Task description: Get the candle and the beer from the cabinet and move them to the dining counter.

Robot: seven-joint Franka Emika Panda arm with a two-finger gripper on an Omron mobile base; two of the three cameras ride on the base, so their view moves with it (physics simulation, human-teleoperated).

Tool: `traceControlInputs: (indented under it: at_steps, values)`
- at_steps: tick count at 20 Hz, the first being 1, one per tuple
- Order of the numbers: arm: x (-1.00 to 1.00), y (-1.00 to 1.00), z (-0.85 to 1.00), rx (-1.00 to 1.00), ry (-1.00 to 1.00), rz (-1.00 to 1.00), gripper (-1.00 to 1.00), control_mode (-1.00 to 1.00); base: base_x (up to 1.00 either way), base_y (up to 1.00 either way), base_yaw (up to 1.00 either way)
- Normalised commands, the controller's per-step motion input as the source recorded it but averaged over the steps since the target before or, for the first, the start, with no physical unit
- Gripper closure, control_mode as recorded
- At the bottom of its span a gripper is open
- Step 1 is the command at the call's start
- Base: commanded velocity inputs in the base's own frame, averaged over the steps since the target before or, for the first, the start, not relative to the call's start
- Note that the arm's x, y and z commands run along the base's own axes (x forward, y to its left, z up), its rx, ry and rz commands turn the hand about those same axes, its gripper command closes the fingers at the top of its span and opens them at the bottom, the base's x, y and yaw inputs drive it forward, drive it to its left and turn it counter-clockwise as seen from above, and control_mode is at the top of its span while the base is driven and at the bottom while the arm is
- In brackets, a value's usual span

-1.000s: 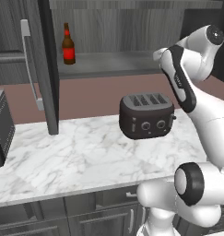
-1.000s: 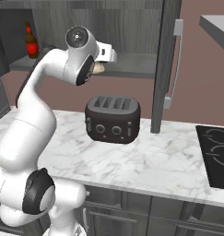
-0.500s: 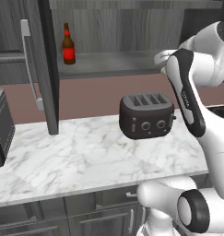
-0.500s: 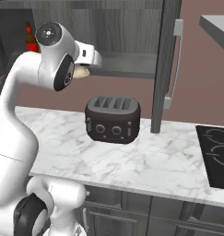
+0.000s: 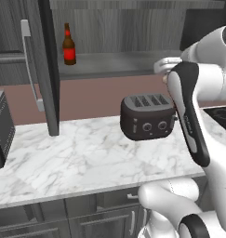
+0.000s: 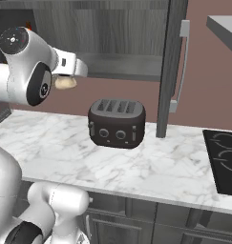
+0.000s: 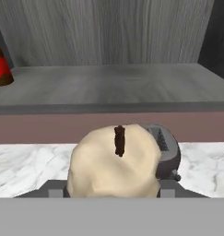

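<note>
At the far left of the left base view a dark appliance (image 5: 2,130) sits at the edge of the marble table (image 5: 82,158), and the open cabinet (image 5: 133,28) door (image 5: 45,65) with its silver bar handle (image 5: 30,65) hangs above that table. Just right of the door, the beer (image 5: 69,45) stands upright on the cabinet shelf (image 5: 114,65), near its left end. Further right, a black four-slot toaster (image 5: 148,116) rests on the table below the shelf. Above it the white arm (image 5: 191,111) rises from the lower right, bends at a high elbow and reaches leftward, level with the shelf's front edge. In the hand view the tool (image 7: 113,191) is clenched on the candle (image 7: 114,162), whose cream body and dark wick sit between the finger tips, held in the air above the toaster and in front of the shelf, with the beer at the far left of that view. In the right base view the candle (image 6: 66,82) hangs under the wrist, the second cabinet door (image 6: 171,62) stands open right of the toaster, and a black cooktop (image 6: 223,157) lies at the table's right end against a brownish-pink wall (image 6: 208,86).
</note>
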Motion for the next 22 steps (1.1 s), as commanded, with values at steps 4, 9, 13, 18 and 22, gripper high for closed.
traceControlInputs:
  at_steps: [4,9,13,18,22]
  values:
    - [-0.09,0.11,0.0,0.0,0.0,-0.04,1.0,-1.0,0.0,0.0,0.0]
    - [0.0,0.01,0.0,0.0,0.03,0.0,1.0,-1.0,0.0,0.0,0.0]
    - [0.0,0.0,0.0,0.0,0.07,0.0,1.0,-1.0,0.0,0.0,0.0]
    - [0.0,0.0,0.0,0.0,0.06,0.0,1.0,-1.0,0.0,0.0,0.0]
    - [-0.01,0.0,0.0,0.0,0.04,0.0,1.0,-1.0,0.0,0.0,0.0]
